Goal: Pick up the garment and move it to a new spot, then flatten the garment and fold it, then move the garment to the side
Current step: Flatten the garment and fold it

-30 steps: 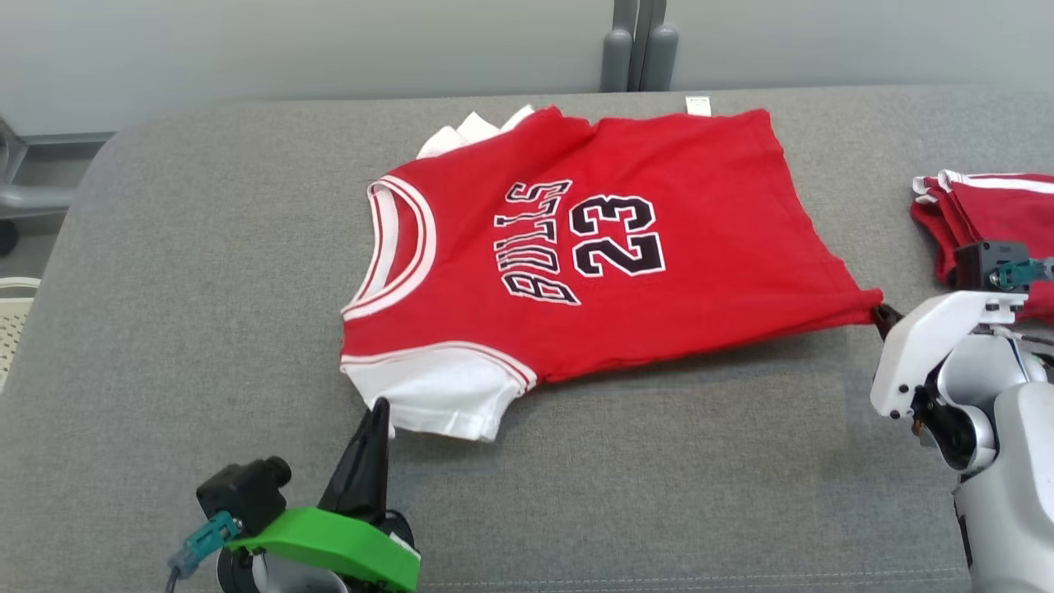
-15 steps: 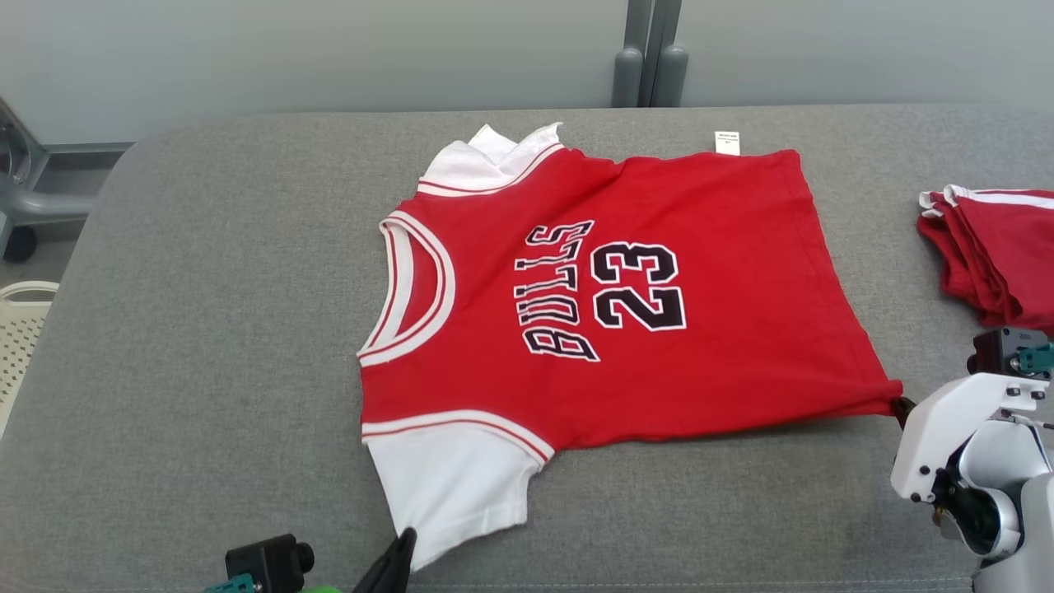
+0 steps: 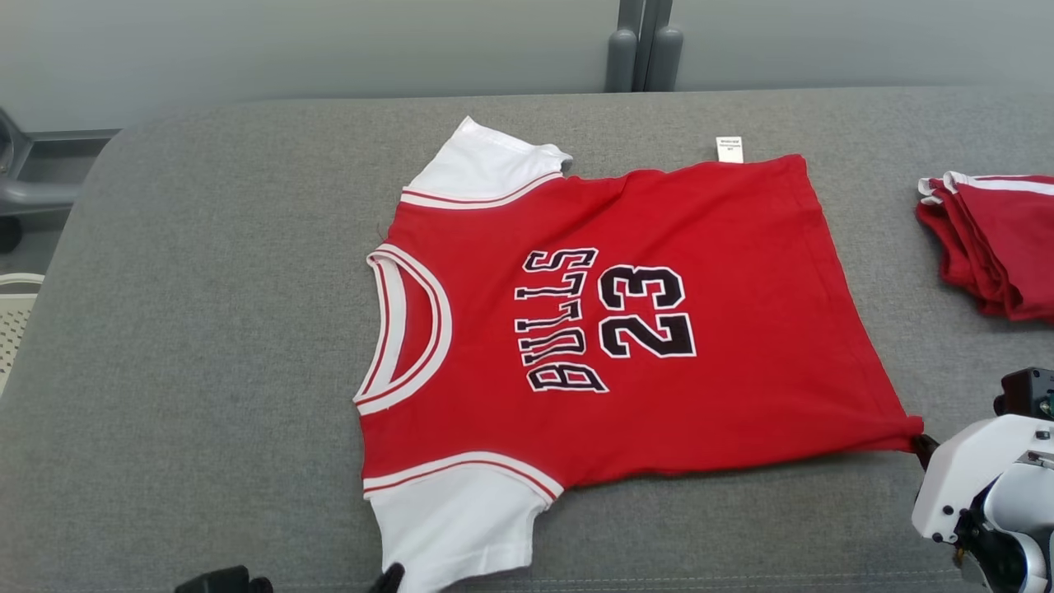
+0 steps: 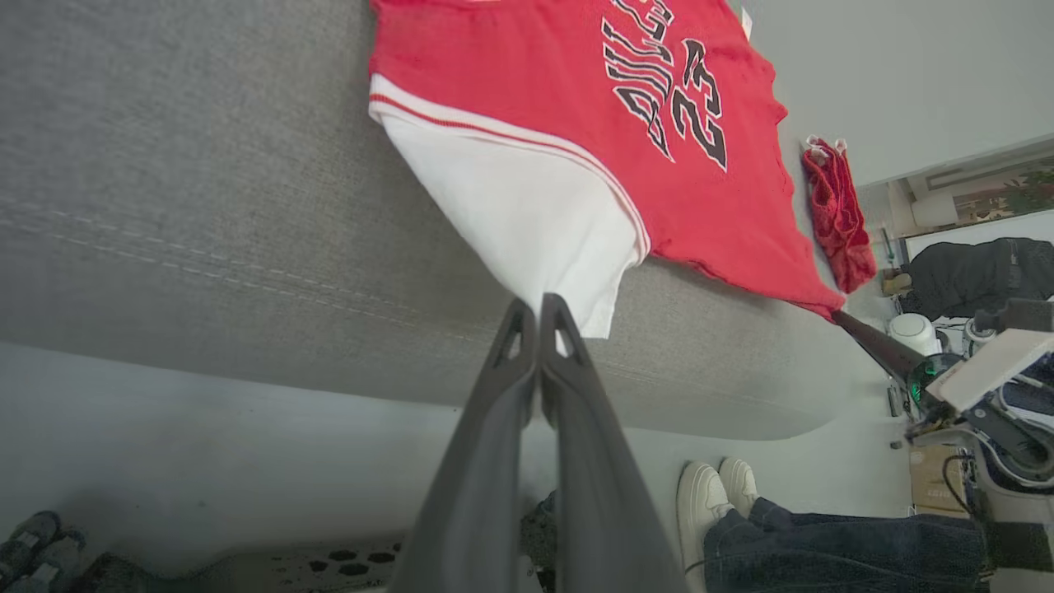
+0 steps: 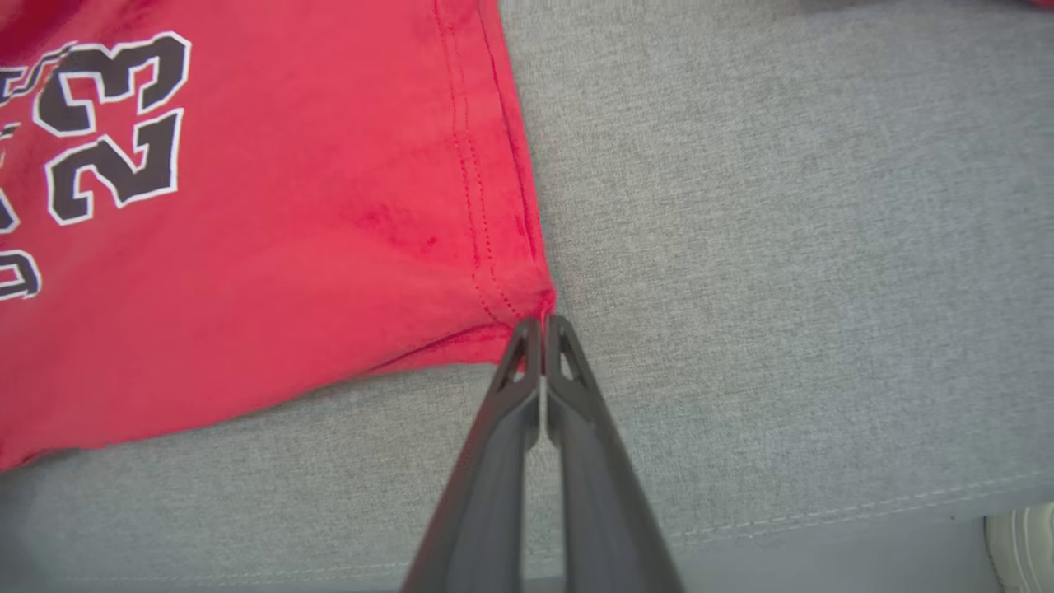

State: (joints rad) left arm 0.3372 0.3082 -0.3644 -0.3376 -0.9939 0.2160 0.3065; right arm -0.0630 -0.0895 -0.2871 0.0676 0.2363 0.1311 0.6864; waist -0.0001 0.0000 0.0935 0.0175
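The garment (image 3: 626, 329) is a red jersey with white sleeves and "BULLS 23" on it, spread flat on the grey table (image 3: 206, 329). My left gripper (image 3: 391, 576) sits at the bottom edge of the head view, shut on the near white sleeve's corner (image 4: 568, 280); the left wrist view shows its tips (image 4: 539, 301) pinched together at that edge. My right gripper (image 3: 922, 445) is shut on the jersey's near hem corner, with its tips (image 5: 542, 321) closed on the red fabric (image 5: 247, 247). The far sleeve (image 3: 486, 169) lies flat.
A pile of folded red garments (image 3: 996, 247) lies at the table's right side. A white basket (image 3: 12, 321) stands off the left edge. The table's front edge (image 4: 247, 280) is just behind my grippers. A person's white shoes (image 4: 716, 494) are on the floor below.
Both grippers have drawn the jersey toward the table's front edge. The far sleeve, bunched before, now lies spread flat. The head camera has also shifted.
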